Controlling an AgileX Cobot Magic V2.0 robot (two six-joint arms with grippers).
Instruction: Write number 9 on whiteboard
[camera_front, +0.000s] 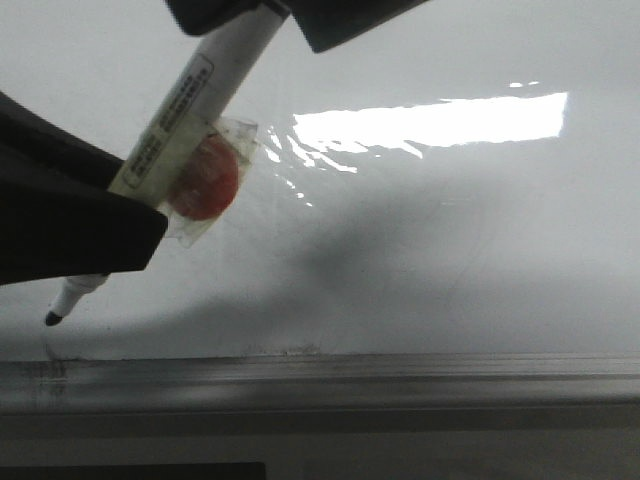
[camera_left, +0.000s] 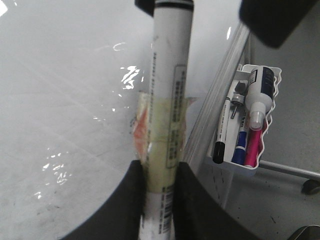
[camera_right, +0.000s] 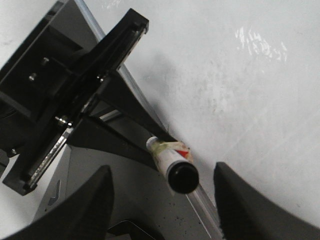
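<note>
A white marker (camera_front: 190, 105) wrapped in yellowish tape with an orange-red tag (camera_front: 205, 180) slants over the whiteboard (camera_front: 450, 220). Its black tip (camera_front: 52, 317) hangs just above the board near the grey edge rail (camera_front: 350, 375). My left gripper (camera_left: 160, 200) is shut on the marker's barrel (camera_left: 170, 100); one of its dark fingers (camera_front: 70, 215) fills the left of the front view. My right gripper (camera_right: 162, 171) is open, its fingers standing apart on either side of the marker's black rear end (camera_right: 183, 178) without touching it. No number 9 shows; only faint dark specks lie by the rail.
A bright glare patch (camera_front: 430, 120) lies on the board. A white tray (camera_left: 244, 168) beside the board's edge holds black, blue and pink markers and a small bottle. The left arm's black body (camera_right: 65, 100) is close to the right gripper.
</note>
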